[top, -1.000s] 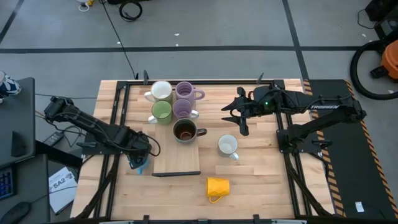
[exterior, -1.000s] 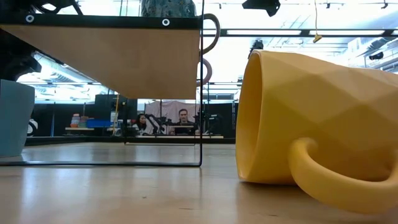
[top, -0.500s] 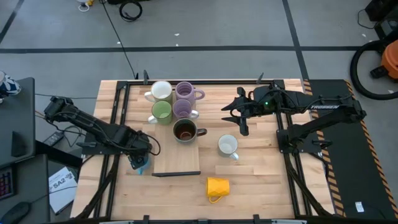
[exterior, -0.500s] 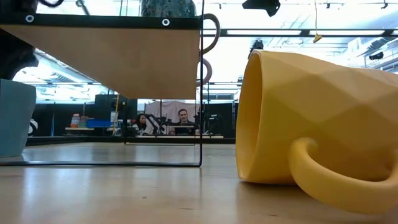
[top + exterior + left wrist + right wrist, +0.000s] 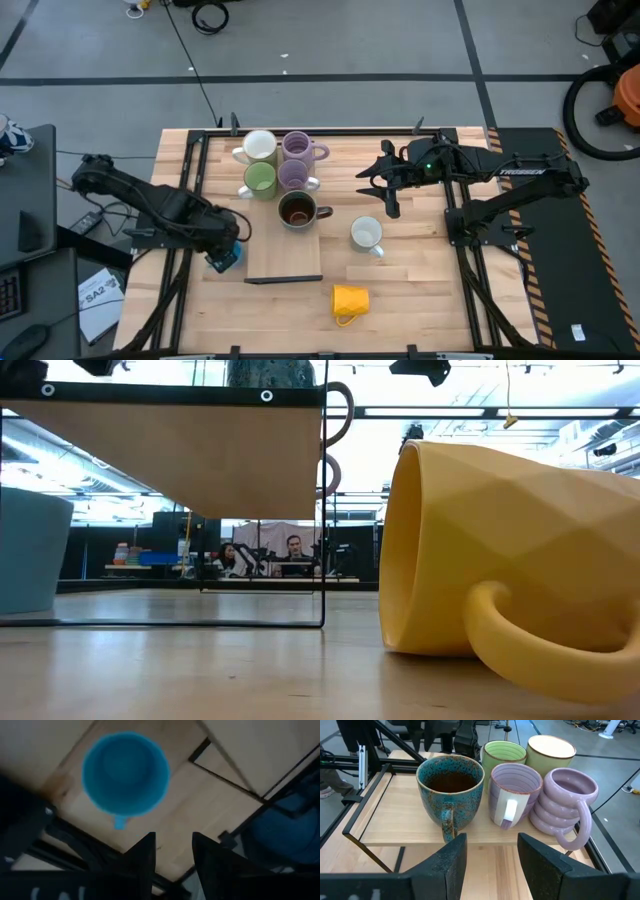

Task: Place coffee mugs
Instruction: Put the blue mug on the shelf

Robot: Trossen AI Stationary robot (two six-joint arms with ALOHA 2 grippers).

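A blue mug [image 5: 125, 772] stands upright on the table [image 5: 400, 280] at the near left, beside the raised wooden platform [image 5: 285, 255]. It also shows in the low view as the blue mug [image 5: 30, 550] at the left edge. My left gripper [image 5: 174, 837] hovers open above it, clear of its rim. On the platform stand a white [image 5: 260, 147], a green [image 5: 260, 180], two lavender [image 5: 297, 147] and a speckled dark mug [image 5: 297, 210]. A white mug [image 5: 367, 234] stands on the table. A yellow mug [image 5: 350, 300] lies on its side. My right gripper [image 5: 492, 840] waits open, facing the platform.
The platform's black wire frame [image 5: 323, 510] stands between the blue mug and the yellow mug [image 5: 510, 550]. Black rails [image 5: 190, 200] run along both sides of the table. A white mug and the yellow mug are between the platform and the right rail. People sit in the room far behind.
My left gripper has risen up and sideways from the blue mug and rolled about its wrist. The blue mug stays upright on the table and has shifted a little toward the table's right. My right arm has kept still.
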